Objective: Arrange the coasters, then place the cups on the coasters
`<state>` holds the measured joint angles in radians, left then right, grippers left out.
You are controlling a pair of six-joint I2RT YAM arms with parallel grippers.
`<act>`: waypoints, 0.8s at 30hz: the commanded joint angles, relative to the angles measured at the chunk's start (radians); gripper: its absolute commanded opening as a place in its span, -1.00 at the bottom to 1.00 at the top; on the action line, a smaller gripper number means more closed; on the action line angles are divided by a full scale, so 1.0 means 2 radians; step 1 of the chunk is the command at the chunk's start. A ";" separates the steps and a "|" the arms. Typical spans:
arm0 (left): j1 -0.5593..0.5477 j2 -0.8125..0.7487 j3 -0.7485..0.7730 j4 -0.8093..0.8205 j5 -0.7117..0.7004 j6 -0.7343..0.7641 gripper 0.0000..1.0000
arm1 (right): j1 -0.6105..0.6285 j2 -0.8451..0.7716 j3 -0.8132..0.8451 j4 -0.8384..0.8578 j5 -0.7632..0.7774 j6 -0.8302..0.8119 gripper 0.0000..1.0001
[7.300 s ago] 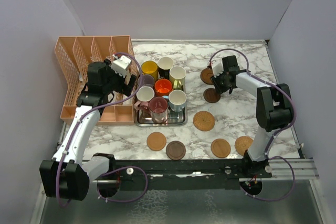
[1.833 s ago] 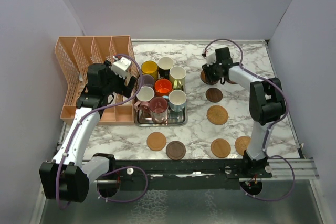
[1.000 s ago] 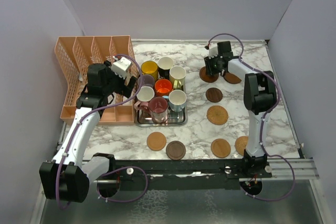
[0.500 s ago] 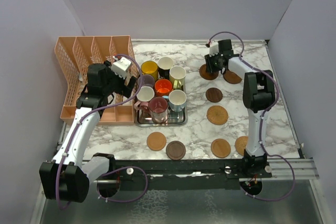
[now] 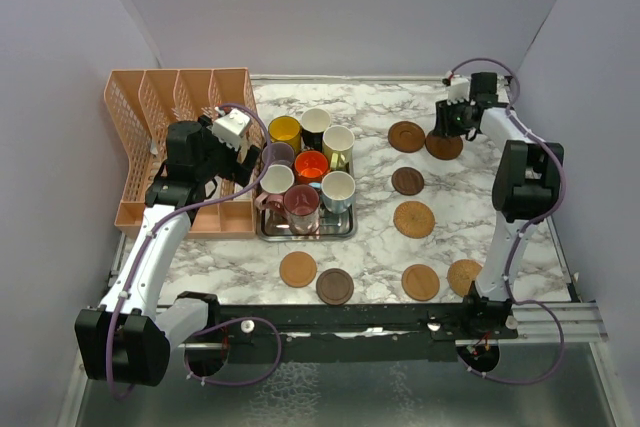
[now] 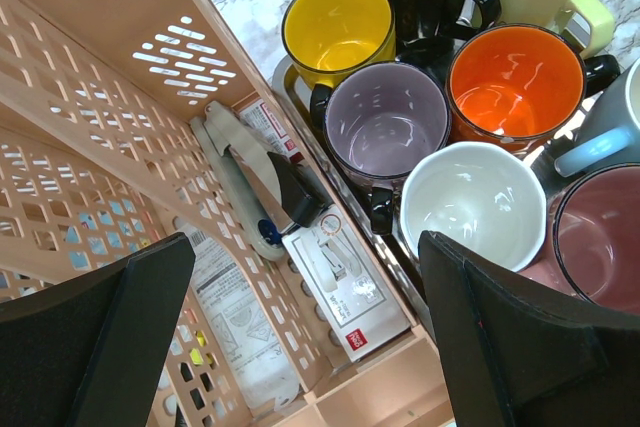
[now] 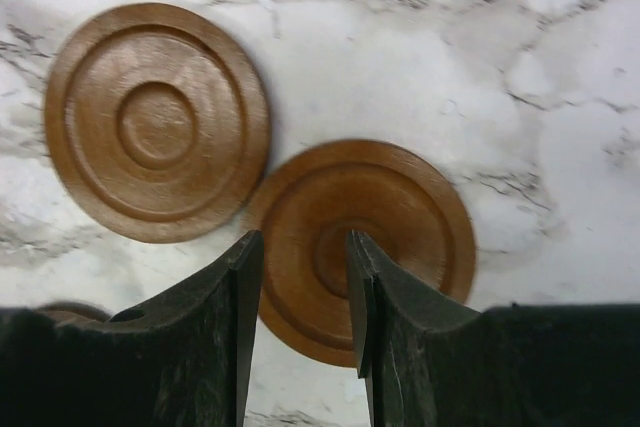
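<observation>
Several brown coasters lie flat on the marble table point(image 5: 460, 212): two at the back point(image 5: 406, 135) point(image 5: 443, 144), two below them point(image 5: 406, 181) point(image 5: 414, 219), and several along the front point(image 5: 298, 269) point(image 5: 420, 282). My right gripper point(image 5: 452, 123) point(image 7: 303, 259) hovers low over the back right coaster point(image 7: 400, 217), jaws a little open with nothing between them. The neighbouring coaster point(image 7: 157, 122) lies to its left. The cups, among them yellow point(image 6: 338, 25), purple point(image 6: 385, 127) and orange point(image 6: 515, 82), stand packed on the steel tray point(image 5: 305, 234). My left gripper point(image 5: 232, 139) point(image 6: 305, 247) hangs wide open above the tray's left edge.
A peach mesh organizer point(image 5: 180, 97) point(image 6: 120, 57) holding a stapler box point(image 6: 345, 282) and papers stands against the left wall, touching the tray. Purple walls close in the left, back and right sides. The arm bases and rail run along the front edge.
My right gripper has swung right, from the back middle coaster to the one nearer the right wall, and its jaws have widened slightly. The left arm has not moved.
</observation>
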<state>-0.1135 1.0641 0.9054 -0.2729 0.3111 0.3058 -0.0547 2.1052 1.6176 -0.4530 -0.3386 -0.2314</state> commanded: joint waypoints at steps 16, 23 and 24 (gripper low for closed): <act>-0.002 -0.003 -0.001 -0.002 0.016 0.001 0.98 | -0.017 0.068 0.041 -0.015 0.050 -0.032 -0.33; -0.002 -0.005 -0.002 -0.003 0.015 0.002 0.98 | -0.017 0.093 0.078 -0.015 0.066 -0.023 -0.35; -0.002 -0.005 -0.002 -0.002 0.015 0.002 0.98 | -0.017 0.095 0.082 -0.015 0.064 -0.022 -0.35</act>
<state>-0.1135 1.0641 0.9054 -0.2729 0.3183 0.3054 -0.0906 2.2406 1.7378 -0.4652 -0.2565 -0.2817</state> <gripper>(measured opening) 0.991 0.329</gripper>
